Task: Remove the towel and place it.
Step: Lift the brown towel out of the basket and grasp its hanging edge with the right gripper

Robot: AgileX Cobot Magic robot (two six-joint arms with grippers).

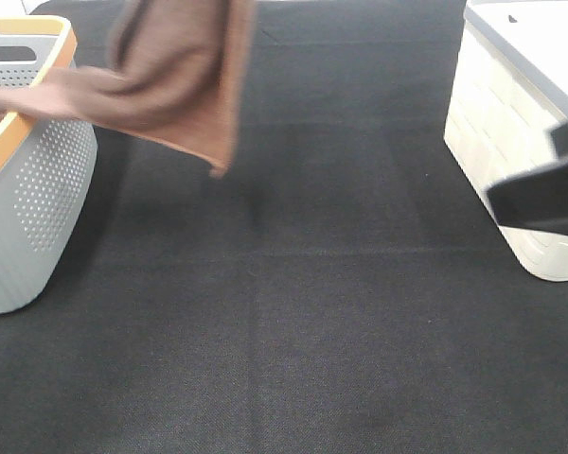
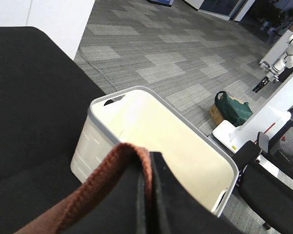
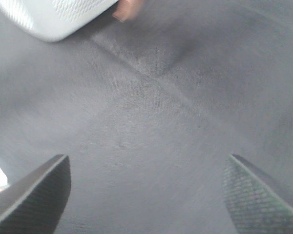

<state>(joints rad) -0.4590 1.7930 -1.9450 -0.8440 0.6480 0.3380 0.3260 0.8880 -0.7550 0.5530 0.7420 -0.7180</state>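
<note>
From the high camera, the reddish-brown terry towel (image 1: 175, 76) hangs in the air at the far left. Most of it is clear of the grey perforated plastic basket with the orange rim (image 1: 47, 189), with one end trailing across that rim. I judge the removal nearly done; placing it is what's left, over the black cloth-covered desk (image 1: 312, 331).

On the left wrist, my left tool (image 2: 151, 195) is clamped on the towel's folded edge, which bunches right against it.

On the right wrist, my right tool (image 3: 146, 190) stands wide apart above the desk, holding nothing, well apart from the towel.
</note>
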